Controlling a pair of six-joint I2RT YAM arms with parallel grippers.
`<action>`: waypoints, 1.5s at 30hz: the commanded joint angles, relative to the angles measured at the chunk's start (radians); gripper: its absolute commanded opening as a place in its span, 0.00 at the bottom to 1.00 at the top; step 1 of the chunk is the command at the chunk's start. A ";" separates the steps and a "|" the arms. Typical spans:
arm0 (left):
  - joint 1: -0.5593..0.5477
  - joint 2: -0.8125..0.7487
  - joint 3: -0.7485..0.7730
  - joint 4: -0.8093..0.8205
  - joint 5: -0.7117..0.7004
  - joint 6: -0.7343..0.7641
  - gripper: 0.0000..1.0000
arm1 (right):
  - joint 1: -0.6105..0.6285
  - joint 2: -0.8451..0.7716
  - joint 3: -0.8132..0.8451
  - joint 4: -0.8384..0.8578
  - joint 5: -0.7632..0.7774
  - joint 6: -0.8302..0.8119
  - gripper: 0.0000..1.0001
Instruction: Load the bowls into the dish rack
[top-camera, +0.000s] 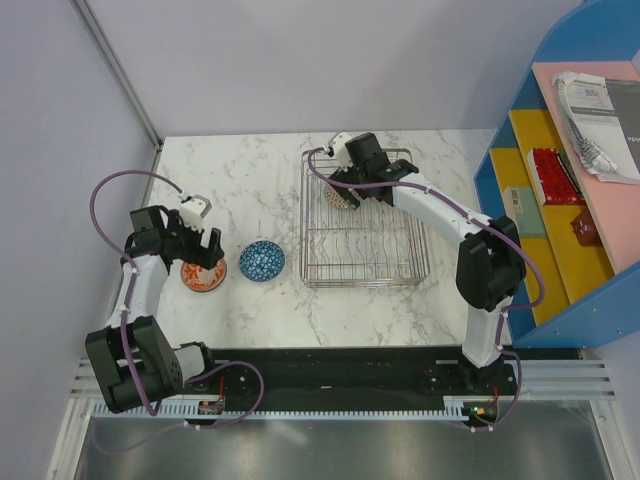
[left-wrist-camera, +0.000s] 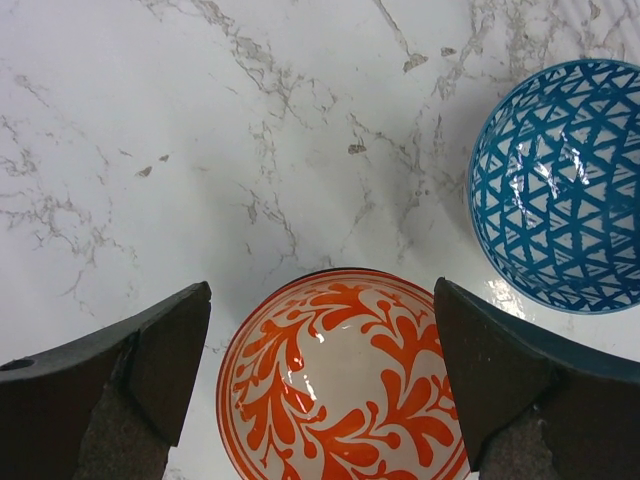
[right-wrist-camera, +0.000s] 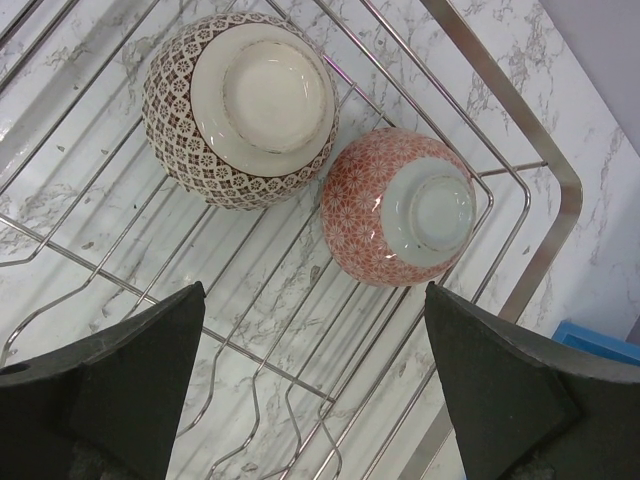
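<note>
An orange-red patterned bowl (top-camera: 203, 273) stands upright on the marble table. My left gripper (top-camera: 202, 254) hovers just above it, open, with a finger on each side of the bowl (left-wrist-camera: 340, 385). A blue lattice bowl (top-camera: 262, 261) stands upright to its right and also shows in the left wrist view (left-wrist-camera: 560, 185). The dish rack (top-camera: 420, 262) stands right of centre. My right gripper (top-camera: 341, 181) is open and empty over the rack's far left corner. Below it a brown-and-cream bowl (right-wrist-camera: 240, 105) and a red bowl (right-wrist-camera: 400, 205) lie upside down in the rack (right-wrist-camera: 556, 180).
A blue and yellow shelf unit (top-camera: 560, 200) with papers and small boxes stands at the right edge of the table. A wall runs along the left side. The rack's upright tines (right-wrist-camera: 300, 390) rise under the right gripper.
</note>
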 joint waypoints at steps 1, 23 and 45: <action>0.000 -0.006 -0.049 0.064 -0.013 0.031 0.99 | -0.004 -0.058 -0.010 0.027 -0.010 0.015 0.98; 0.000 -0.028 0.030 0.081 -0.036 -0.032 1.00 | -0.004 -0.063 -0.018 0.026 -0.021 0.020 0.98; -0.002 -0.181 0.050 -0.307 -0.416 -0.043 0.79 | -0.006 -0.096 -0.024 0.033 -0.077 -0.016 0.98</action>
